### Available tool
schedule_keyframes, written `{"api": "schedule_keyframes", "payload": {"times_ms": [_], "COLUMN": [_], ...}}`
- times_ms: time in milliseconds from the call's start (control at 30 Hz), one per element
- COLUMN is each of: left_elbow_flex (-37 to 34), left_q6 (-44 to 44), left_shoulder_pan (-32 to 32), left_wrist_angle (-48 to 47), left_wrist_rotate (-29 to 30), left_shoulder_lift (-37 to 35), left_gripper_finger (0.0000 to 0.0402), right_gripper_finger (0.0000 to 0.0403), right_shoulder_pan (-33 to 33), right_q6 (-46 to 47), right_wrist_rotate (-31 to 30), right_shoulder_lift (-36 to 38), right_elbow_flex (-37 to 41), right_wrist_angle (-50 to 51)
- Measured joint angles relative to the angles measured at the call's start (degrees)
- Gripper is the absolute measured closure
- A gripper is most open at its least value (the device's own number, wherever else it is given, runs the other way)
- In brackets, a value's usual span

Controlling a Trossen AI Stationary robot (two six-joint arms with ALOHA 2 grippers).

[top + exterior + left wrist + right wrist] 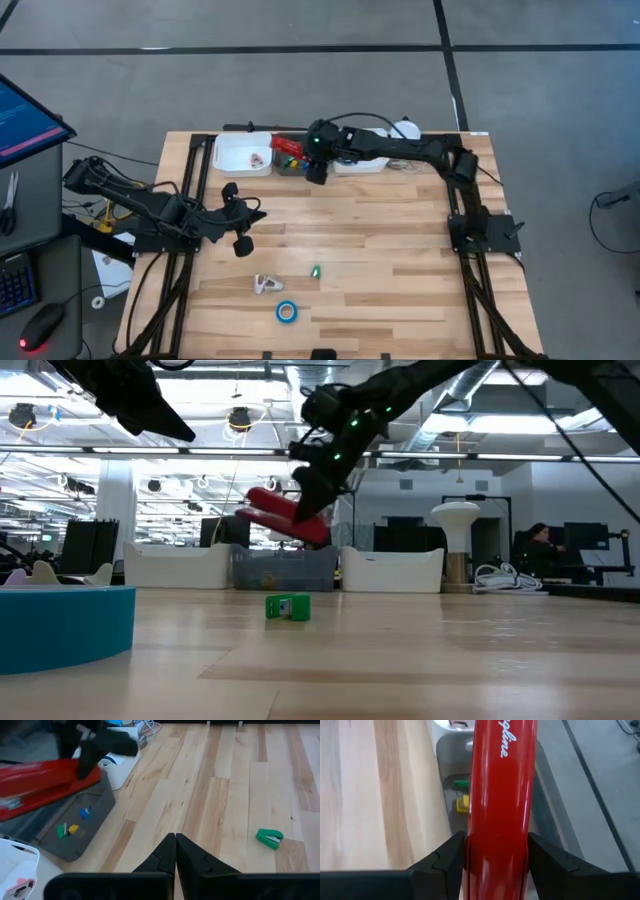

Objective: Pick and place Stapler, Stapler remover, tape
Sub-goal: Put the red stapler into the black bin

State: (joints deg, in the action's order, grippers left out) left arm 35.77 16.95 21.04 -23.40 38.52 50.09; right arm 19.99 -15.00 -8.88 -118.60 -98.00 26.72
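Listing contents of the desk (400,260), left to right.

Left end effector (243,222): parked over the left part of the desk, well apart from the trays; fingers (167,855) pressed together, nothing between them.

White tray (243,155): far edge of the desk, left of centre; holds a small pale item with a reddish part, too small to identify.

White staple remover (266,284): lying on the bare wood near the front edge, just beside and behind the tape.

Tape (287,312): one blue ring with a pale core, flat on the desk near the front edge, well apart from both end effectors. In the low view it fills the near left corner as a blue wall (65,625).

Green staple remover (316,270): small, on the wood right of the white one; seen also in the low view (288,607) and the left wrist view (270,838).

Grey tray (292,166): between the two white trays at the far edge; tiny yellow, blue and green bits (72,822) lie on its floor.

Stapler (288,145): long red bar, off the desk surface, tilted, above the grey tray. In the low view it hangs clear of the trays (287,516).

Right end effector (316,172): reached across to the grey tray; fingers (442,860) clamped on the stapler's two sides, the red body (502,795) running straight out between them.

White tray, second (365,160): right of the grey tray, partly under the right arm.
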Motion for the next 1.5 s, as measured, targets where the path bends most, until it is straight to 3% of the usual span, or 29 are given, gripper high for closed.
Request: {"api": "schedule_keyframes", "payload": {"times_ms": [200, 500, 1133, 1433, 1500], "left_elbow_flex": [0.00, 0.00, 0.00, 0.00, 0.00], "left_q6": [0.02, 0.02, -0.06, 0.00, 0.02], "left_shoulder_pan": [0.00, 0.00, -0.04, -0.04, -0.04], "left_wrist_angle": [-0.17, -0.97, -1.53, -1.51, -1.51], "left_wrist_rotate": [0.00, 0.00, -0.02, -0.02, -0.02], "left_shoulder_lift": [-0.01, -0.02, -0.01, 0.00, 0.00], "left_gripper_finger": [0.0399, 0.0399, 0.0399, 0.0399, 0.0399], "right_gripper_finger": [0.0236, 0.0236, 0.0236, 0.0236, 0.0220], "right_shoulder_pan": [1.57, 3.65, 3.78, 4.20, 4.20], "right_q6": [-0.59, 0.80, 1.55, 2.58, 2.58], "right_wrist_rotate": [0.01, -1.10, -1.43, 1.86, 1.67], "right_shoulder_lift": [-6.72, -14.99, -14.87, -14.87, -14.87], "right_elbow_flex": [-8.42, -21.98, -22.66, -22.66, -22.66], "right_wrist_angle": [1.05, 17.19, 21.02, 21.10, 20.27]}}
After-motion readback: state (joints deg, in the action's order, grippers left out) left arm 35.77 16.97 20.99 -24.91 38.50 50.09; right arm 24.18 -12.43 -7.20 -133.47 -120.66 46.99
